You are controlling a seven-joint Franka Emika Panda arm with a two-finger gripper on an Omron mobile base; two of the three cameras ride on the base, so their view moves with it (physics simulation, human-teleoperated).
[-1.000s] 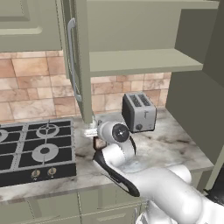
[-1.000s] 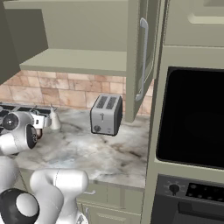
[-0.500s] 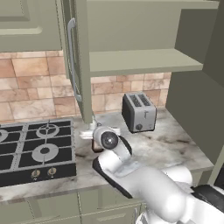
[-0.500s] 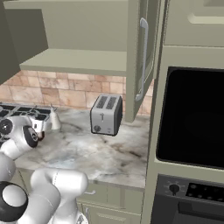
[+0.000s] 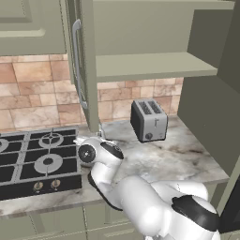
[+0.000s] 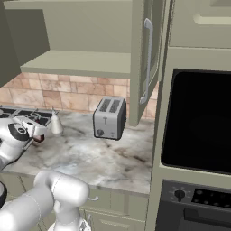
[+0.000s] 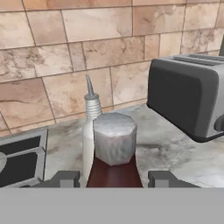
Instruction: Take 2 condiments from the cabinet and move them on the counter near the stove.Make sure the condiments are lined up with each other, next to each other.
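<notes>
Hand view: the dark red-brown bottle (image 7: 113,168) is gripped between the fingers of the hand (image 7: 114,178). The white bottle (image 7: 89,127) is seen just behind it on the counter (image 7: 175,153), beside the stove (image 7: 19,157).

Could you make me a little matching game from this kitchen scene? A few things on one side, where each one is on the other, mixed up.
Things:
1. white bottle
2. dark red bottle
3. toaster
4. stove

Places:
A. set into the counter at the far left
B. between the end effector's two fingers
C. standing near the stove's edge, just behind the dark red bottle
D. on the counter below the open cabinet

Pairs: 1-C, 2-B, 3-D, 4-A
</notes>
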